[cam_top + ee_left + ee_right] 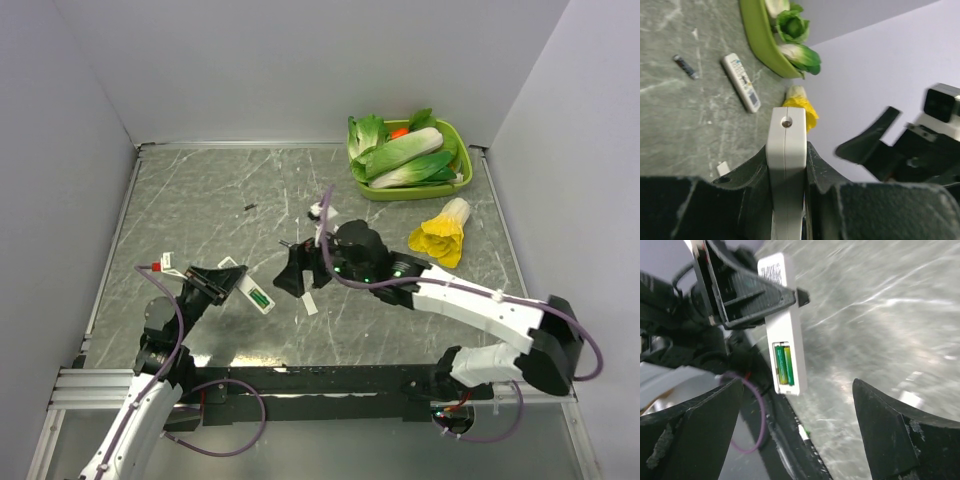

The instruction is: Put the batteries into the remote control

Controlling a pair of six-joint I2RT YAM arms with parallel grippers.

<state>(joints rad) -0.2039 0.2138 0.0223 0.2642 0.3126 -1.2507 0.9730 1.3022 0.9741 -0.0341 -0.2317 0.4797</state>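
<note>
Remote control point(786, 165), clamped between left fingers point(747, 182)

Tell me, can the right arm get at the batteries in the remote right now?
Probably yes. The left tool holds the remote up with its uncovered batteries facing the open right tool, and nothing sits between them.

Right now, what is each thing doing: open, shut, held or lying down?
remote control: held, battery compartment uncovered.
batteries: both in the compartment, side by side.
left fingers: shut on the remote control.
right fingers: open, holding nothing.
second remote: lying flat on the table, buttons up.
</note>
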